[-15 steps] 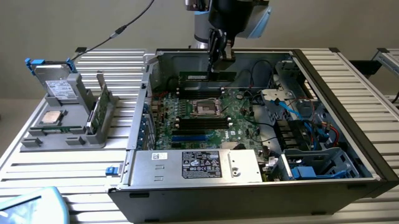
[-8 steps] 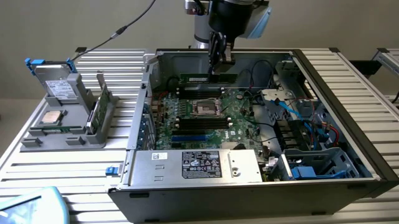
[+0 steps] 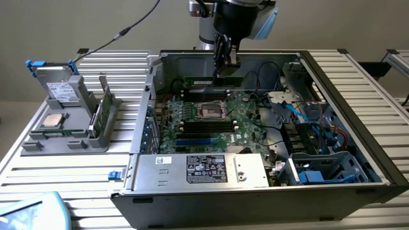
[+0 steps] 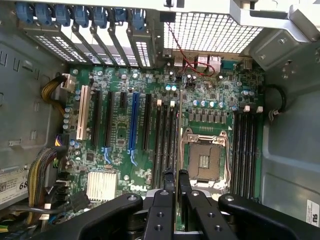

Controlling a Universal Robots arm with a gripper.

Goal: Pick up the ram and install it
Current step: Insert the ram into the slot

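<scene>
Exterior view: arm reaches down into the open case (image 3: 357,143), pincer (image 3: 225,74) well above the middle of the motherboard (image 3: 191,139).

- Pincer pressed together on the ram (image 3: 204,81), pinching it on its upper edge, right of the stick's middle. Stick hangs level, long side running across the exterior view, more of it sticking out to the exterior view's left of the fingers.
- Pick-up: done, judging by the grip. Ram is off the rack (image 3: 64,143), which stands well apart on the exterior view's left outside the case.
- Install: not done as far as I can see. Ram is held high above the board, over the gap between the near bank of slots (image 3: 203,94) and the CPU socket (image 3: 211,111). Its lower edge touches no slot; it looks raised, not seated. Near bank of slots bare.

Wrist view: pincer (image 4: 176,182) seen from above, fingers (image 4: 169,182) close together with the ram (image 4: 178,145) edge-on between them, a thin pale line running away from the fingers.
- That line lies lengthwise with the slots (image 4: 164,145), between them and the socket (image 4: 205,160), just beside the nearest slot.
- Judgement: alignment roughly set along the slot direction; lowering and pressing home remain.
</scene>
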